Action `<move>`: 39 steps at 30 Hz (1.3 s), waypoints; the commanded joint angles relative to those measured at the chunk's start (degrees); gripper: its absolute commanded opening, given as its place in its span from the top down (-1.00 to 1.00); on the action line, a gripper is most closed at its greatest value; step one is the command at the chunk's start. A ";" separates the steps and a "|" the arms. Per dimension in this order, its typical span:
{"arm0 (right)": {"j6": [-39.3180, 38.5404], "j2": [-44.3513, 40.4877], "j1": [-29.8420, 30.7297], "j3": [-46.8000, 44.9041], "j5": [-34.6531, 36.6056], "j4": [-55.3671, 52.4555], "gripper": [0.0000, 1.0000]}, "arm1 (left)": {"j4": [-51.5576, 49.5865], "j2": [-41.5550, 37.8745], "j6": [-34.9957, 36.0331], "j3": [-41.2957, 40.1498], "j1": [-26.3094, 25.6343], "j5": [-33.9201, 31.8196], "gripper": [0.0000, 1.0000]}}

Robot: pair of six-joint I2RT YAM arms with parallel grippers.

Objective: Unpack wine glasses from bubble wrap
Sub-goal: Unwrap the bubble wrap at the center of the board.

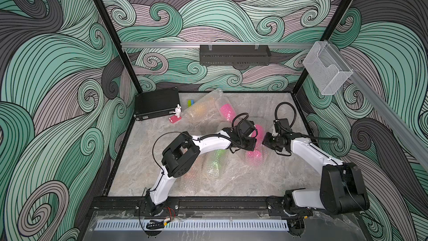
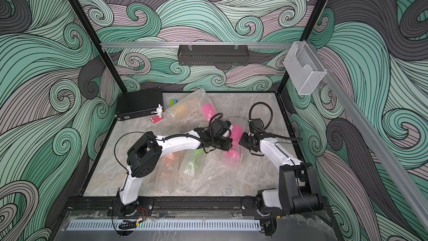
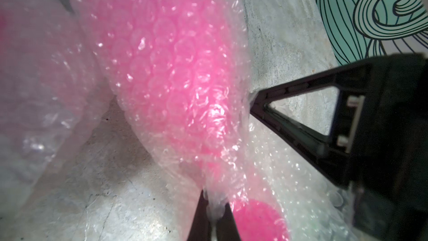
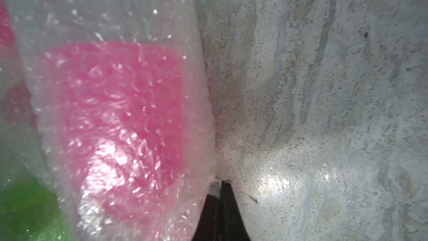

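- The grey stone-patterned table (image 1: 266,181) carries everything. In both top views the two arms reach in and meet a little right of its middle.
- The bubble wrap (image 1: 208,170) lies over the table as clear, dimpled sleeves. A bunch sits under the left arm with a lime green goblet (image 1: 217,158) showing through. More sleeves lie at the back near the black case (image 1: 157,105), one holding a second magenta goblet (image 1: 228,111).
- One sleeve runs between the two grippers. The magenta goblet (image 3: 166,66) lies on its side wholly inside it, its cup narrowing to a stem and a round foot.
- The left gripper (image 3: 214,205) has its fingers closed on a bunched fold of that sleeve. The fold sits just beside the goblet's stem and foot. Only film is pinched; the goblet lies alongside the fingers, not between them.
- The right gripper (image 4: 220,184) has its fingers pressed together, with a thin lip of the sleeve's edge caught at the tips. In the right wrist view the magenta goblet (image 4: 115,112) sits just to one side of them, behind the film and outside the pinch. In the left wrist view this gripper's tip (image 3: 253,103) meets the wrap's edge next to the cup.
- The rabbit figurine (image 1: 177,112) and the green-and-blue block (image 1: 191,103) stand at the back, well apart from both grippers.
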 commanded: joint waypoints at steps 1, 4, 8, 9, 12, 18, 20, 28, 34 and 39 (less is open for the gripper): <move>1.80 -1.17 -1.34 -0.77 0.64 2.09 0.99 | -2.80 -0.16 0.57 -0.39 -0.20 -1.33 1.00; 2.72 -2.32 -1.60 -2.53 0.06 4.72 1.00 | -4.16 0.01 0.65 -0.26 -0.11 -2.41 1.00; 3.90 -3.73 -1.82 -4.16 -0.18 5.99 1.00 | -4.70 0.04 0.77 -0.26 -0.02 -2.80 1.00; 4.21 -4.08 -1.93 -4.57 -0.24 6.47 1.00 | -4.80 0.07 0.87 -0.14 -0.02 -2.67 1.00; 5.09 -5.00 -2.12 -5.74 -1.08 7.82 1.00 | -5.38 0.23 1.23 -0.09 -0.02 -2.75 1.00; 5.47 -5.93 -2.47 -7.33 -3.92 10.55 1.00 | -5.82 0.23 1.72 -0.11 -0.02 -3.33 1.00; 5.56 -5.45 -2.28 -7.75 -5.95 11.91 1.00 | -5.56 0.39 1.84 -0.01 -0.02 -2.69 1.00; 5.78 -2.68 -0.01 -9.83 -7.54 15.32 0.62 | -5.27 0.68 1.92 1.39 -0.35 -0.83 1.00; 5.06 -1.01 1.73 -9.14 -5.40 15.60 0.44 | -5.69 1.21 1.81 2.97 -0.42 -0.25 1.00; 3.73 -0.11 1.69 -7.50 -2.57 15.58 0.42 | -5.70 1.69 1.93 2.90 -0.50 0.35 1.00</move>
